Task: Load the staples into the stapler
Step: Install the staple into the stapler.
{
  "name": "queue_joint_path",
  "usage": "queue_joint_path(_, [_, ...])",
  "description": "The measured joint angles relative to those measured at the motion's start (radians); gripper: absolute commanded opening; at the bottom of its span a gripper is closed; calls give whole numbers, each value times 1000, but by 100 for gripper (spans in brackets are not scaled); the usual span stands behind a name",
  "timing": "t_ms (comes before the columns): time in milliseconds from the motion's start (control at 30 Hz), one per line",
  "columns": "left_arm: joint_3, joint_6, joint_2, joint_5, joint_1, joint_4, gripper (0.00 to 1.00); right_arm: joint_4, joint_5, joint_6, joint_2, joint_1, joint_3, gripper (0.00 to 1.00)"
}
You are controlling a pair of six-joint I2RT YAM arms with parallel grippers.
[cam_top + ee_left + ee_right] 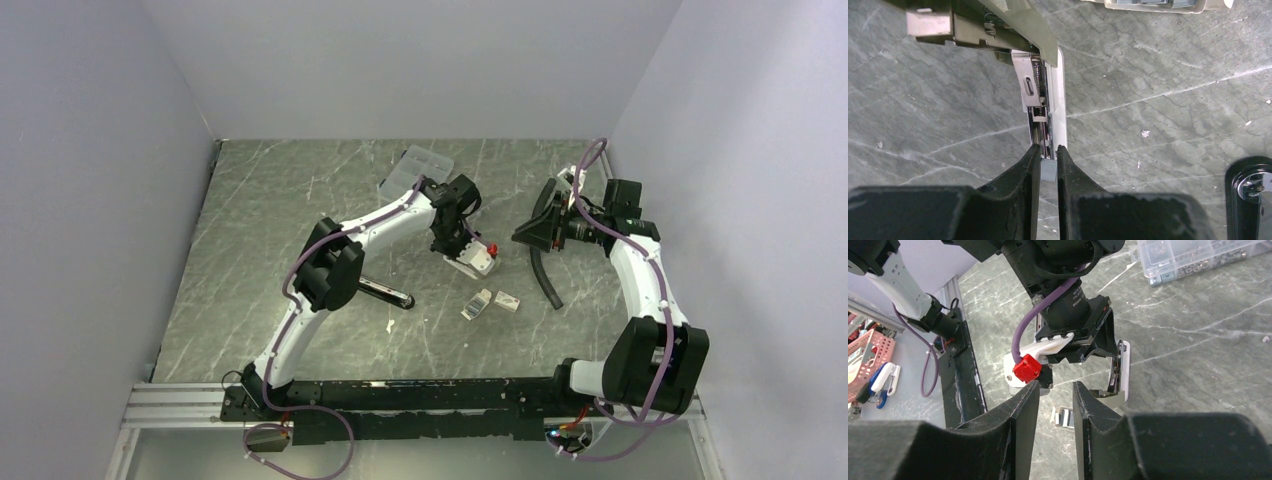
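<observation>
Even bright light, soft shadows, blurred near pincers

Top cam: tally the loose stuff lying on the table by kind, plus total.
stapler: 1
white box pieces: 2
clear case: 1
long black items: 2
small white scrap: 1
Total: 7

A: Left wrist, what's seen?
B: A grey staple strip (1048,171) is pinched in the left gripper (1048,149), at the near end of the opened stapler (1062,90). Its metal magazine channel (1039,107) is exposed. Marbled tabletop (1158,125) underneath.
</observation>
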Motion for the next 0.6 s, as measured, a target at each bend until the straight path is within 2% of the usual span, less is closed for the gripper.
queue_joint_path(600, [63, 52, 12, -58, -37, -79, 16, -18, 0, -25, 21, 0, 13, 34])
